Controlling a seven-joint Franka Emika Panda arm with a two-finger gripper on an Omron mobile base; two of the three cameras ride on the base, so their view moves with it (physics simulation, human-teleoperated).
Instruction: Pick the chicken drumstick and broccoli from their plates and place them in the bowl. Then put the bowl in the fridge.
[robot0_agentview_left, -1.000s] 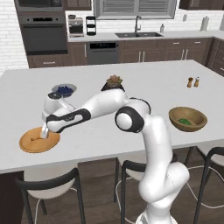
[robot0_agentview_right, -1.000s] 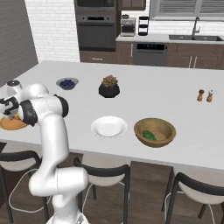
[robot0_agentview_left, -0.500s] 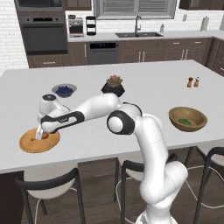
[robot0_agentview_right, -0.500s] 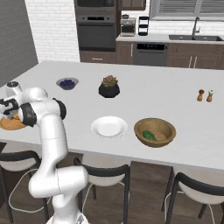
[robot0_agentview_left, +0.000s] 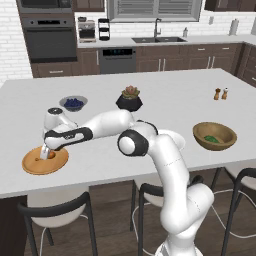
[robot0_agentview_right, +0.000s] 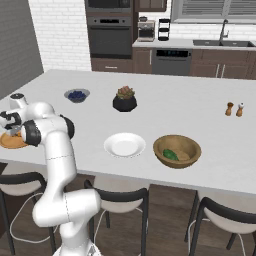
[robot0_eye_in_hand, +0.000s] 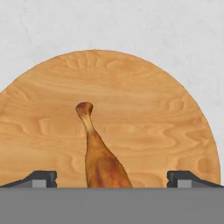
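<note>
Over the last second the gripper (robot0_agentview_left: 46, 154) has sunk lower onto the wooden plate (robot0_agentview_left: 35, 165) at the left edge of the left base view, and the forearm has stretched flatter across the counter (robot0_agentview_left: 170, 100). In the hand view the two fingertips (robot0_eye_in_hand: 41, 178) stand wide apart at the bottom corners, and the chicken drumstick (robot0_eye_in_hand: 99, 153) lies between them, touching neither; its thin bone end points toward the middle of the frame and its thick end runs off the bottom. The drumstick rests on the wooden plate (robot0_eye_in_hand: 144, 109), whose grain takes up most of that view.

In the right base view the gripper (robot0_agentview_right: 11, 131) sits at the far left edge over the wooden plate (robot0_agentview_right: 10, 142). The white plate (robot0_agentview_right: 124, 144) lies bare at the centre of that frame, and just to its right the bowl (robot0_agentview_right: 177, 151) holds the broccoli (robot0_agentview_right: 170, 154). In the left base view the bowl (robot0_agentview_left: 214, 136) is at the right, well apart from the gripper, with the broccoli (robot0_agentview_left: 212, 139) inside.
</note>
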